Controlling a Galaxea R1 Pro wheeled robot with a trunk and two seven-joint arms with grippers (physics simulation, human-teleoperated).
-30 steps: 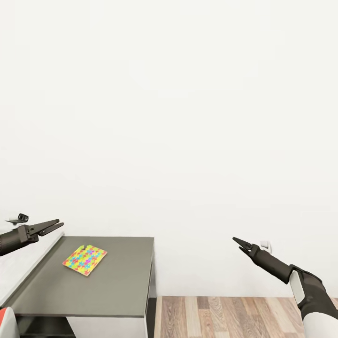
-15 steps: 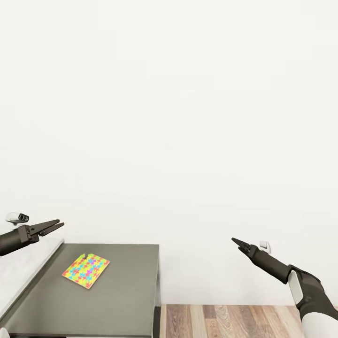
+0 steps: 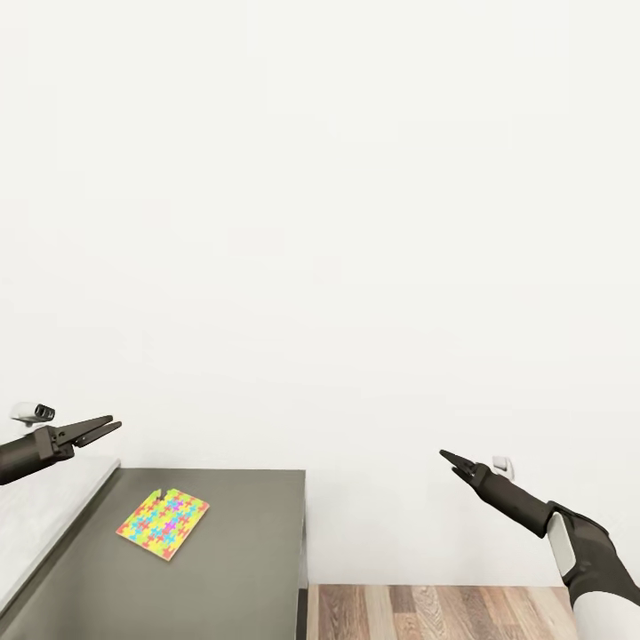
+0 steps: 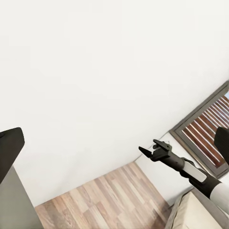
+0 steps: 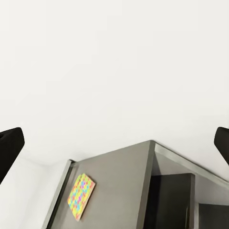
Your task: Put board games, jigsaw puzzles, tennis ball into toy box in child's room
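A jigsaw puzzle [image 3: 163, 524] is seen lying flat on the dark grey cabinet top [image 3: 231, 569] of the table, below and just right of the left gripper [image 3: 105, 427], whose fingers are wide open around nothing. The right gripper [image 3: 447, 460], likewise wide open and empty, is held well apart over the wood floor [image 3: 444, 612].

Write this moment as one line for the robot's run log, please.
phase: approaching table | jigsaw puzzle: flat on dark grey cabinet top | left gripper: empty, raised | right gripper: empty, raised over floor
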